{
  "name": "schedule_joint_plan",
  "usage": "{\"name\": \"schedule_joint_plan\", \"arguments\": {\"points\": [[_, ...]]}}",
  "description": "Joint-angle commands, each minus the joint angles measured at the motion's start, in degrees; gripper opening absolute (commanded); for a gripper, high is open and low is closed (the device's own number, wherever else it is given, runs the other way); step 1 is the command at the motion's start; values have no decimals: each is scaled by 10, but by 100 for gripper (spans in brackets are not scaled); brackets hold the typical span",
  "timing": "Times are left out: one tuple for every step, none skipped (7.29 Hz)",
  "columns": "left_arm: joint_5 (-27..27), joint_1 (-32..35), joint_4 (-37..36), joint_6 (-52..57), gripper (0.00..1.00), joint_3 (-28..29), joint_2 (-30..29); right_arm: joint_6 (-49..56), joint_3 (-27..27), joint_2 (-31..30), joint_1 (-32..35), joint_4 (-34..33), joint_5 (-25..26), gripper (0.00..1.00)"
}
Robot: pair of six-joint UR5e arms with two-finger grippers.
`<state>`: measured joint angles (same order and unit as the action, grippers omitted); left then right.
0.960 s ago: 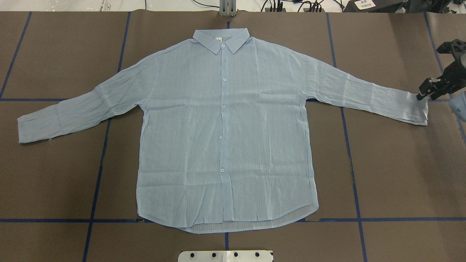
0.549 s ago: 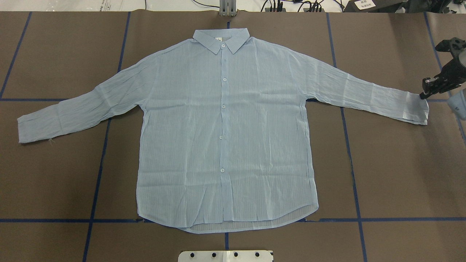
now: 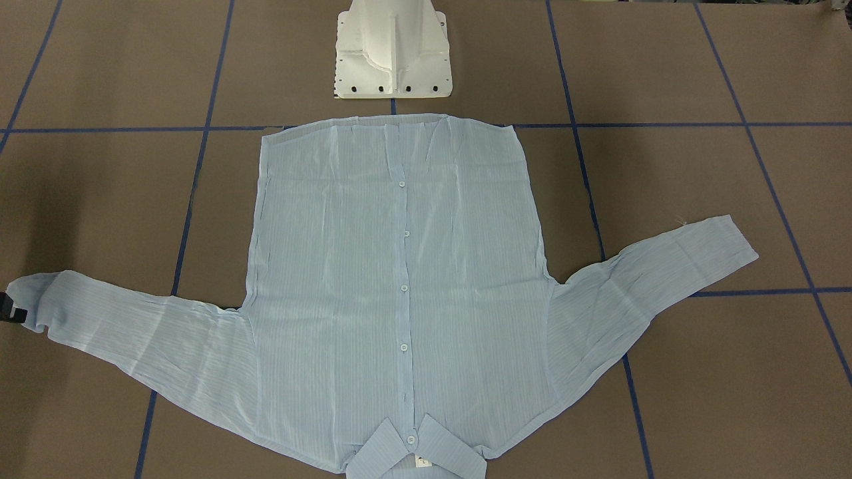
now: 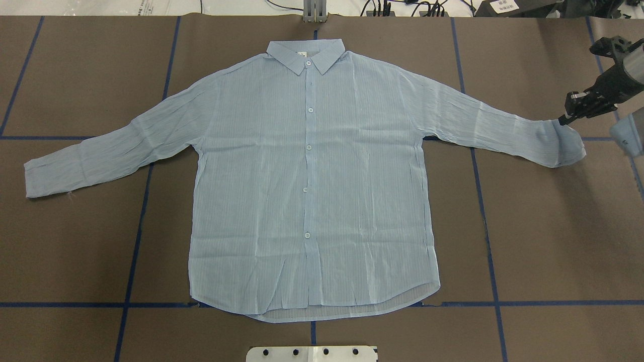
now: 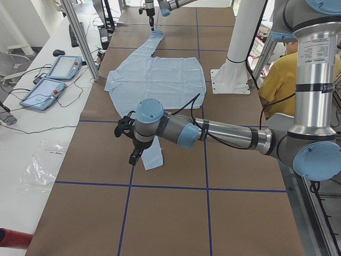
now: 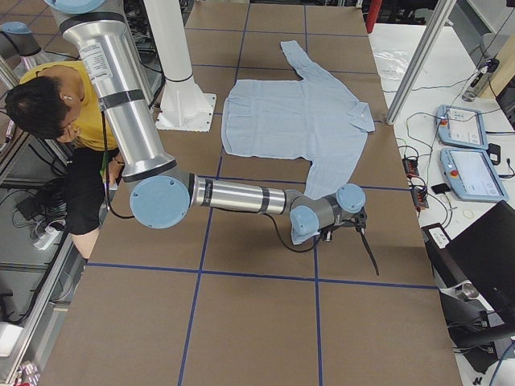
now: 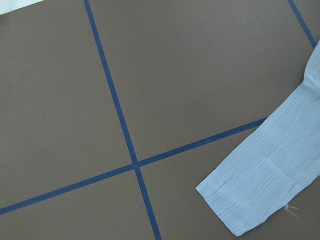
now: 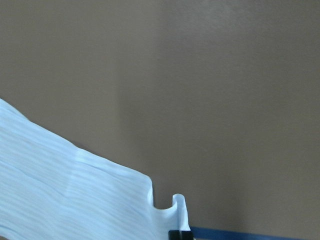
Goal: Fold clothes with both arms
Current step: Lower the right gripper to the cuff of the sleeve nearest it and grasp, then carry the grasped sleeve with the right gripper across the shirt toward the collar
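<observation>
the left tool [image 5: 133, 158] shows only in the side view from the robot's left. there it hangs high over the desk [image 4: 553, 241] beside the shirt's left cuff [image 4: 40, 176], and i cannot tell how far its fingers stand apart. the left wrist view shows none of them, only that cuff lying flat near a crossing of blue tape lines [image 4: 136, 236].

the right arm [image 4: 616, 75] is cut off by the right edge of the overhead view. the right tool [image 4: 563, 119] is closed narrow on the far corner of the right cuff [image 4: 568, 146]. the right wrist view catches only a black sliver of a fingertip [image 8: 180, 234] at its bottom edge, with cloth pinched up against it. in the front-facing view just a dark bit of that tool shows at the left edge, and the bottom edge cuts the collar.

the shirt [image 4: 307, 191] lies face up and buttoned in the middle of the desk. it is pale blue, thin, finely striped and crinkled. the collar [image 4: 307, 53] is at the far side and the hem is near the white pedestal [image 3: 394, 50]. small pale buttons [image 4: 308, 147] run down the centre. both sleeves are spread out to the sides. the right cuff is raised and curled, with a shadow on it, while the rest of the shirt lies flat.
</observation>
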<state>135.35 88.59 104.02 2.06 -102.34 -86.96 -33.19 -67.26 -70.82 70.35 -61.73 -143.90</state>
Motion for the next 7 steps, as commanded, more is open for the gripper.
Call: {"name": "schedule_joint_plan", "arguments": {"points": [[0, 0, 0, 0, 100, -8, -1, -145, -73, 17, -56, 2, -2, 0], [0, 0, 0, 0, 100, -8, -1, -218, -75, 51, -78, 2, 0, 0], [0, 0, 0, 0, 100, -10, -1, -290, -75, 95, -98, 2, 7, 0], [0, 0, 0, 0, 100, -12, -1, -355, -75, 135, -114, 2, 31, 0], [0, 0, 0, 0, 100, -16, -1, -427, -68, 178, -142, 1, 81, 0], [0, 0, 0, 0, 100, -18, -1, -472, -46, 230, -172, 1, 146, 0], [0, 0, 0, 0, 100, -19, 0, -509, 3, 297, -197, 2, 195, 0]]}}
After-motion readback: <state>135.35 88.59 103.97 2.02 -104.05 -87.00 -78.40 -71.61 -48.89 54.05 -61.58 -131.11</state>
